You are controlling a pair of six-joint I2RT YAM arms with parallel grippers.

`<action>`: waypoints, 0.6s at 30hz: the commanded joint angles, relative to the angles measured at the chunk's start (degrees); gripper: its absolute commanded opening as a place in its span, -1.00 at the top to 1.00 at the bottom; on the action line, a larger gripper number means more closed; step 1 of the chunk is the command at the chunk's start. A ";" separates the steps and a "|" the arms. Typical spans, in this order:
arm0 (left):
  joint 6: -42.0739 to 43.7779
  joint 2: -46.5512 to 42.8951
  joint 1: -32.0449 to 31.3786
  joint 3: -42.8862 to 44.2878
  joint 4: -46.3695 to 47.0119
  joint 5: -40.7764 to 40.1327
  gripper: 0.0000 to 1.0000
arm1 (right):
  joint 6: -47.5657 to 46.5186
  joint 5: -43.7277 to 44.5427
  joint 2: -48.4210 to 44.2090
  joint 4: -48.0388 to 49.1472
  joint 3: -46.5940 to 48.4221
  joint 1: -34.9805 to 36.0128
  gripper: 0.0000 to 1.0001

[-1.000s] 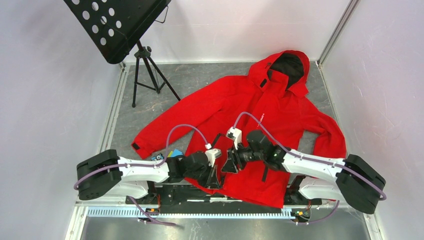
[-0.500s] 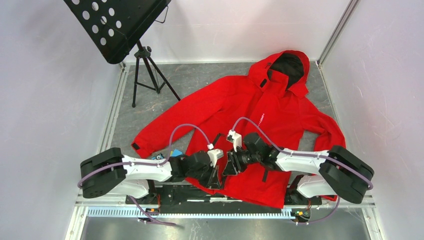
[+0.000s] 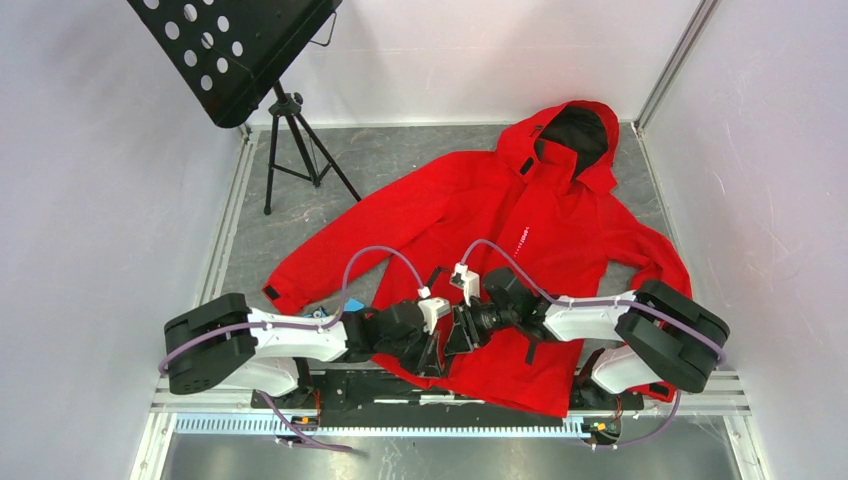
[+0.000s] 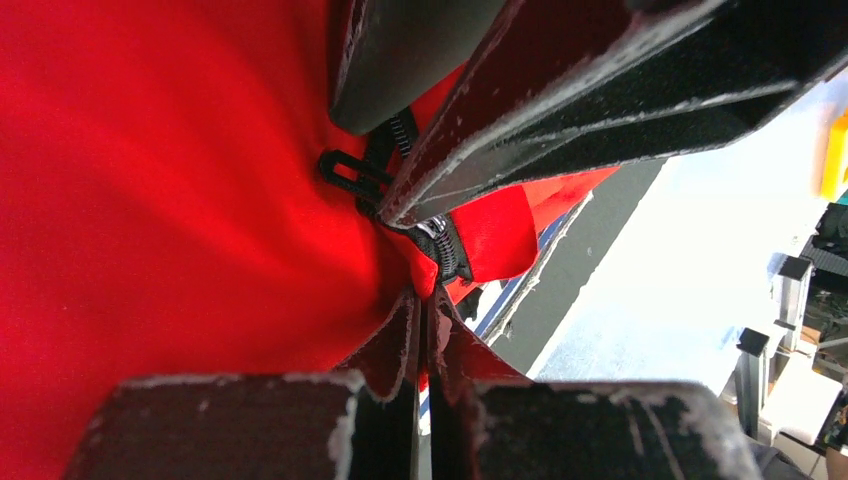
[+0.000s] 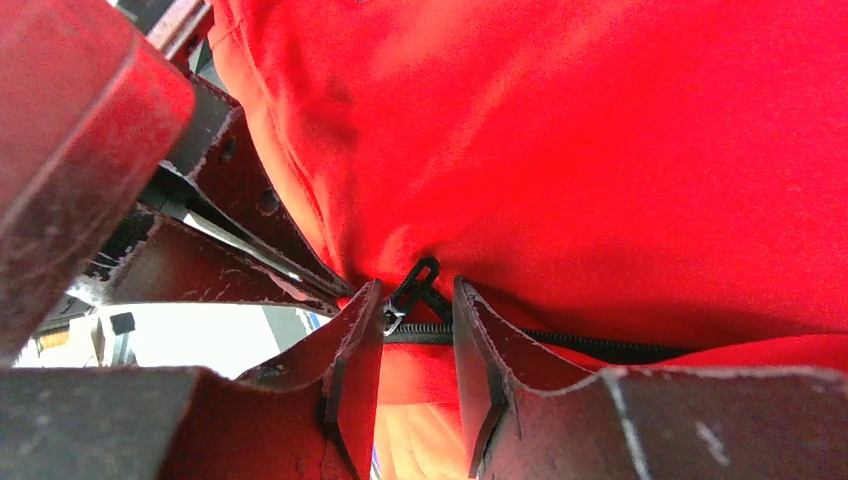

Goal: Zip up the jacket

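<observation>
The red jacket (image 3: 520, 230) lies flat on the grey floor, hood at the far end, front up. Both grippers meet at its lower front hem. My left gripper (image 3: 432, 348) is shut on the red hem fabric at the bottom of the zip (image 4: 440, 245), as the left wrist view (image 4: 424, 300) shows. My right gripper (image 3: 458, 334) faces it, jaws a little apart. In the right wrist view (image 5: 415, 295) the black zip pull (image 5: 414, 280) sits between the fingertips, ungripped, with the black zip teeth (image 5: 580, 345) running right. The pull also shows in the left wrist view (image 4: 345, 172).
A black perforated music stand (image 3: 235, 50) on a tripod (image 3: 290, 150) stands at the far left. White walls close the floor on the left, far and right sides. A metal rail (image 3: 400, 425) runs along the near edge behind the arm bases.
My right gripper has moved down toward the hem, beside my left gripper at the zip's bottom. The left gripper has barely moved.
</observation>
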 commanded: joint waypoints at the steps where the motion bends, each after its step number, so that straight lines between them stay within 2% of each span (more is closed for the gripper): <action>1: 4.00 0.59 -0.29 2.83 -0.36 -3.24 0.95 | 2.64 -4.16 1.50 4.74 -1.79 0.00 0.26; 9: 4.92 0.89 -0.26 3.40 -1.80 -3.73 0.95 | 6.82 -7.88 2.94 12.67 -3.91 -0.05 0.31; 15: 5.07 0.79 -0.24 3.34 -1.95 -3.01 0.96 | 10.36 -8.86 3.97 20.42 -5.51 -0.02 0.54; 18: 5.07 0.09 -0.24 3.13 -2.10 -3.01 0.95 | 10.72 -9.06 4.58 22.48 -6.15 -0.05 0.53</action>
